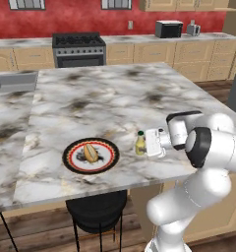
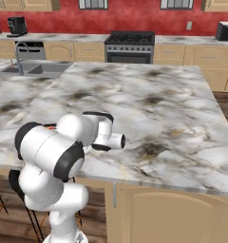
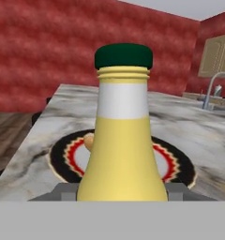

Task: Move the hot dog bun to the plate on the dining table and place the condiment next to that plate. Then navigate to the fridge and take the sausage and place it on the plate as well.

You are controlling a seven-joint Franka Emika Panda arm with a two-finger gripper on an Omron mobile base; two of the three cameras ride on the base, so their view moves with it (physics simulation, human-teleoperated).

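Condiment [image 3: 122,140] — yellow bottle, green cap, centre foreground of the hand view, upright between the pincer [image 3: 121,190] tips, which grasp its lower body. In the left base view it is held just above the desk [image 1: 115,93], just right of the plate [image 1: 71,162]. Hot dog bun [image 1: 91,152] — on the plate, lower centre. Risk: judged, a sideways pull on release could tip the bottle onto the plate rim — or towards the near desk edge.
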